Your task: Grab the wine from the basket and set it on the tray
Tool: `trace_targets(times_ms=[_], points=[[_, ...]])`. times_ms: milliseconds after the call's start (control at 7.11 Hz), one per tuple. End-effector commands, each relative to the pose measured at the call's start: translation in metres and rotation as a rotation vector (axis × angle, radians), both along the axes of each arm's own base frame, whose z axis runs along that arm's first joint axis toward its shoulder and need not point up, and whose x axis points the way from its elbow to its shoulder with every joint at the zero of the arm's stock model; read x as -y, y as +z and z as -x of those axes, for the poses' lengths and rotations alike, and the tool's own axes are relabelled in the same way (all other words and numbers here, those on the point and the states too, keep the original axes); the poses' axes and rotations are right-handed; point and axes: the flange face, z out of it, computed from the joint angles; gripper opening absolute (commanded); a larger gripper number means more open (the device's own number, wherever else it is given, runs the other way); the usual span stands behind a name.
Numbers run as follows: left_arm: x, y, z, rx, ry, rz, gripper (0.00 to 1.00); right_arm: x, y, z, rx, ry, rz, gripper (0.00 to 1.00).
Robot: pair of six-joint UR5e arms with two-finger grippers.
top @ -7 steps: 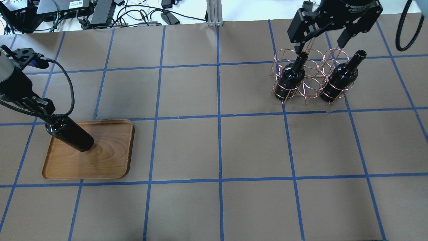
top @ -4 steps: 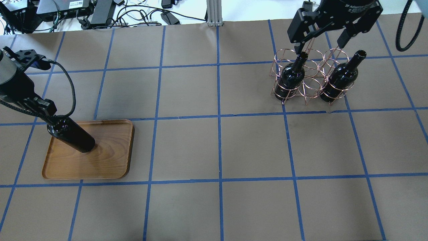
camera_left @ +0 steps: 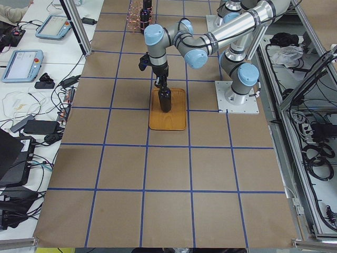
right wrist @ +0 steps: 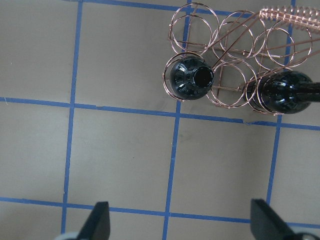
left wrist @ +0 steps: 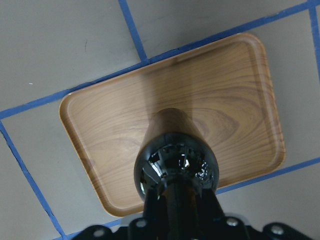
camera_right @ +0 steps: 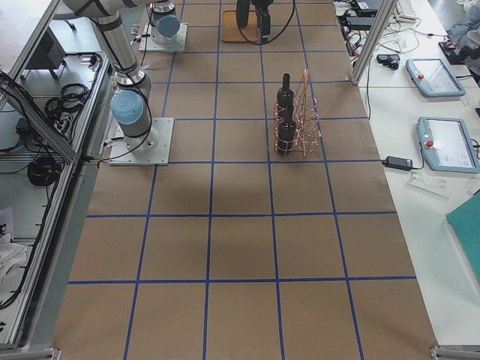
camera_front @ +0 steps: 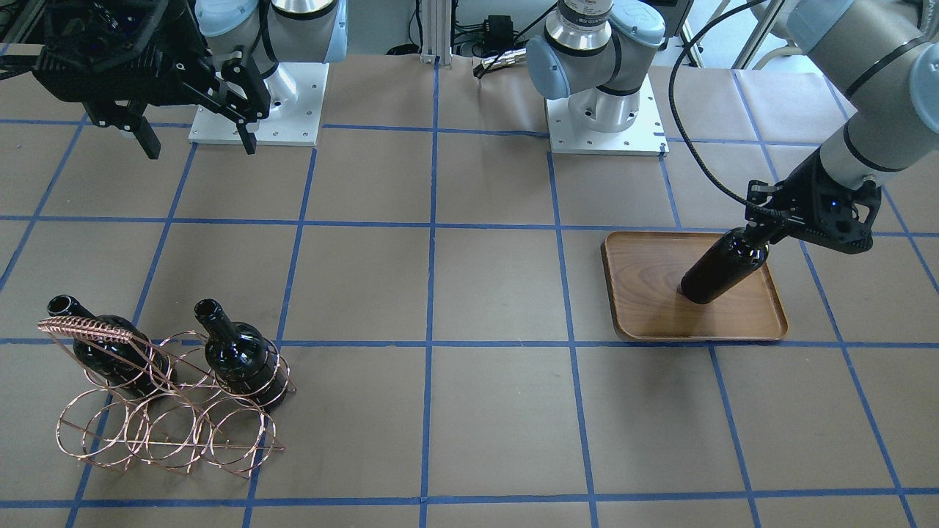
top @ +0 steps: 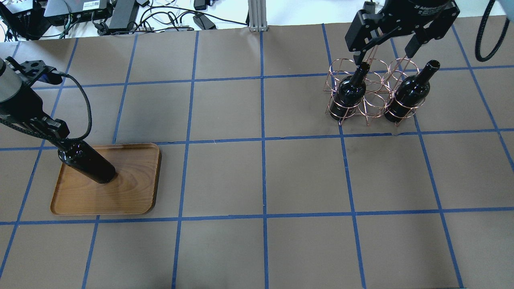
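Left hand (camera_front: 757, 233), front-facing view: closed on the neck of the wine (camera_front: 722, 270), which I see standing over the tray (camera_front: 645, 301), base at the tray's floor. I cannot tell whether the base bears on it. The wrist slants down from the view's right. The right hand (camera_front: 198, 143) hangs high near its arm's base, jaws spread wide, holding nothing. A second bottle (camera_front: 106, 352) and a third bottle (camera_front: 238, 359) sit in rings of the basket (camera_front: 169, 440), well apart from the tray on the desk (camera_front: 499, 293).

Overhead view: the wine stands on the tray's left half. The right hand appears over the basket's far side.

Left view: the wine is upright.

Left wrist view: I look down the wine's shoulder onto wood grain.

Right wrist view: both fingertips are far apart, with bare desk between them.
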Motion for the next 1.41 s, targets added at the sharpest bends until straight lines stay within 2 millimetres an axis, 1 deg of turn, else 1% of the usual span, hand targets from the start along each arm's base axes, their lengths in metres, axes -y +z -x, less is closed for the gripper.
trace_targets(times_ms=[0, 141, 281, 422, 562, 703, 844, 984, 1125, 1266], points=[[-0.001, 0.003, 0.001, 0.003, 0.003, -0.004, 0.94, 0.0, 0.0, 0.0, -0.001, 0.003, 0.0, 1.0], [-0.004, 0.012, 0.006, 0.009, 0.024, -0.009, 1.0, 0.0, 0.0, 0.0, 0.0, 0.003, 0.0, 1.0], [-0.009, 0.023, 0.008, 0.009, 0.058, -0.024, 1.0, -0.001, 0.001, 0.0, 0.0, 0.003, 0.002, 1.0], [-0.014, 0.053, 0.012, 0.023, 0.109, -0.012, 1.0, 0.0, 0.0, 0.0, -0.001, 0.003, 0.0, 1.0], [-0.018, 0.086, 0.016, 0.023, 0.201, 0.007, 1.0, 0.0, 0.0, 0.0, 0.0, 0.003, 0.0, 1.0], [-0.018, 0.114, 0.029, 0.044, 0.194, 0.054, 1.0, 0.0, 0.0, 0.0, -0.001, 0.003, 0.0, 1.0], [-0.021, 0.126, 0.051, 0.057, 0.218, 0.082, 1.0, 0.0, 0.0, 0.0, -0.001, 0.003, 0.0, 1.0], [-0.024, 0.132, 0.076, 0.066, 0.31, 0.104, 1.0, 0.0, 0.0, 0.0, -0.001, 0.003, 0.0, 1.0], [-0.029, 0.14, 0.113, 0.068, 0.308, 0.126, 1.0, 0.0, 0.0, 0.0, -0.001, 0.003, 0.0, 1.0], [-0.031, 0.14, 0.146, 0.062, 0.302, 0.135, 1.0, 0.0, 0.0, 0.0, -0.001, 0.003, 0.0, 1.0]])
